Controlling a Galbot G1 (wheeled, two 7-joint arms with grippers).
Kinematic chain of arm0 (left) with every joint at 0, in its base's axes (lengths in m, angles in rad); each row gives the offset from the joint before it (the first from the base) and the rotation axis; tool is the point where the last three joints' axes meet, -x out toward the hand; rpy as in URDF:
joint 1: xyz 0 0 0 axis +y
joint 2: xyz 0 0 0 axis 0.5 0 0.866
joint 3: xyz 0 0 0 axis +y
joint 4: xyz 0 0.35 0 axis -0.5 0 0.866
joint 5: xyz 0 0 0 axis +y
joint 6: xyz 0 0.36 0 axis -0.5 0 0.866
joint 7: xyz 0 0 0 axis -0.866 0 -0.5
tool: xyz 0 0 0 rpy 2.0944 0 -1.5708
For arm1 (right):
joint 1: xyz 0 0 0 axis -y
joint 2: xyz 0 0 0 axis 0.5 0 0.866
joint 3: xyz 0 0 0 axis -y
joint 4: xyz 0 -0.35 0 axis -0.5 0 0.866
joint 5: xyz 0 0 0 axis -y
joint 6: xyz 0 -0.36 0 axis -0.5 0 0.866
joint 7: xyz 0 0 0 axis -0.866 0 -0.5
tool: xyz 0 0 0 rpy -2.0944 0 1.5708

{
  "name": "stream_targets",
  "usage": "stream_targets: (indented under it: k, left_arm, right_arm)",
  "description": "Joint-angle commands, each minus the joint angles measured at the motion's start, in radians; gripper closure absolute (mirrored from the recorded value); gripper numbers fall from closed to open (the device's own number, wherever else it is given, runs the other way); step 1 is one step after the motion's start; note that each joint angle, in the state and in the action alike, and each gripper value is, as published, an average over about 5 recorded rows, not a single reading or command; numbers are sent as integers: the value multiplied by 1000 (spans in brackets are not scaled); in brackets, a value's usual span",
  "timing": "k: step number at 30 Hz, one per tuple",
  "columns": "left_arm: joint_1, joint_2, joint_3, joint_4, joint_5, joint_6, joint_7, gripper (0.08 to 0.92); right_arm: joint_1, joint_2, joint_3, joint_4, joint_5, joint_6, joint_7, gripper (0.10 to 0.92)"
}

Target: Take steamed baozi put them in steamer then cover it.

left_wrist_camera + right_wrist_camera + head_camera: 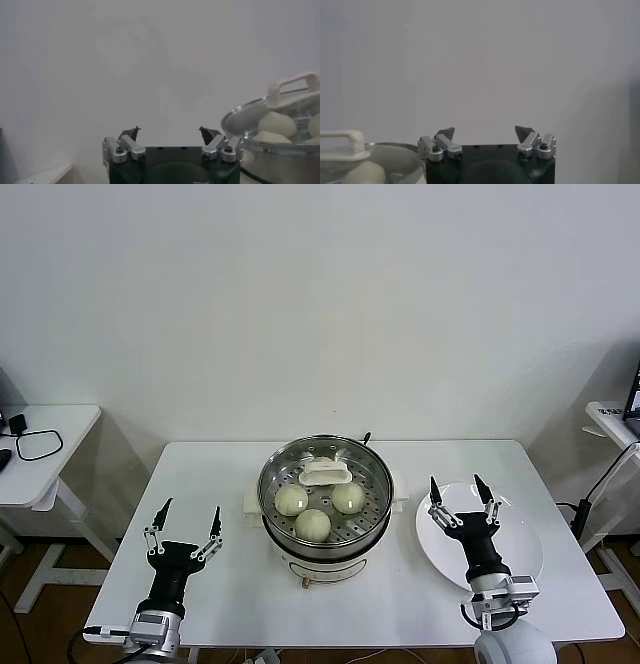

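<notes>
The steel steamer (326, 536) stands mid-table on its white base. The clear glass cover lies on it, its white handle (325, 473) towards the back. Three baozi (313, 525) show through the glass on the holed tray; a fourth is hidden, perhaps under the handle. My left gripper (190, 509) is open and empty, left of the pot above the table. My right gripper (456, 484) is open and empty, right of the pot, over the white plate (520, 559). The left wrist view shows its gripper (169, 130), the covered pot (280, 150) and baozi (276, 124). The right wrist view shows its gripper (484, 130) and the cover handle (342, 145).
The white plate holds nothing. The white table (220, 474) ends close in front of both arms. A low side table with a black cable (40, 446) stands to the left. Another table edge (612, 424) is at the far right.
</notes>
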Motion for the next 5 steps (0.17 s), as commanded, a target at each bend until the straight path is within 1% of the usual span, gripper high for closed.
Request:
stream_targets:
  k: [1,5]
  left_arm:
    - [1,2,-7,-3,-15,-6,3,177]
    - [-1,3,-5,-3,-15,-6,4,177]
  right_arm:
    - [-4,5,0,11,-1,-15,1,203]
    - [-9,5,-1,14,-2,-18,1,203]
